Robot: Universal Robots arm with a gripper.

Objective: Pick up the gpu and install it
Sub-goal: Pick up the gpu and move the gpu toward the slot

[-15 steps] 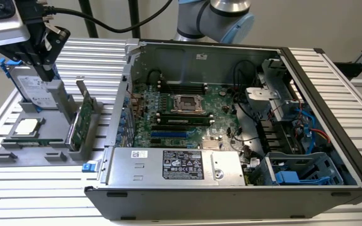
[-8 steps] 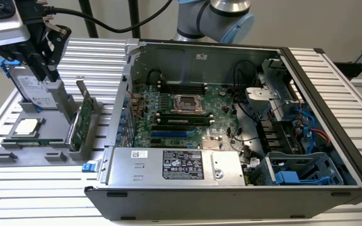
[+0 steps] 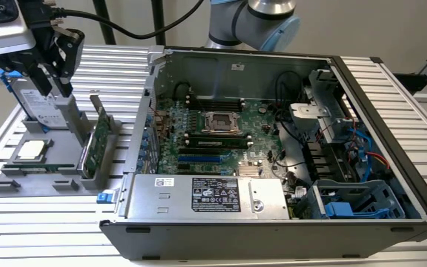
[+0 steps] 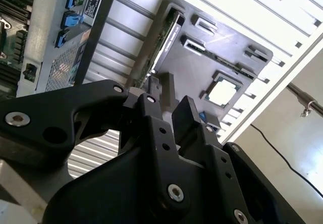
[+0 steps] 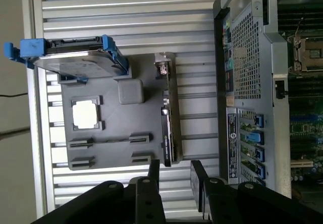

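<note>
Nothing is done yet. The gpu (image 3: pixel 98 139) stands on edge in the grey holder (image 3: pixel 20 181) on the desk (image 3: pixel 391 83), beside the open case (image 3: pixel 273 233). The end effector (image 3: pixel 56 88) hangs above the holder, released and empty, not touching the card. Pickup and install both remain.

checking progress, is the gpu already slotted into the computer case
No, the gpu stands on edge in the gray holder, outside the computer case.

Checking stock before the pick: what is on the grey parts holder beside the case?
The gpu stands on edge in its slot, a hard drive with blue rails stands at one end, and a processor chip lies flat. The drive covers the holder beneath it.
</note>
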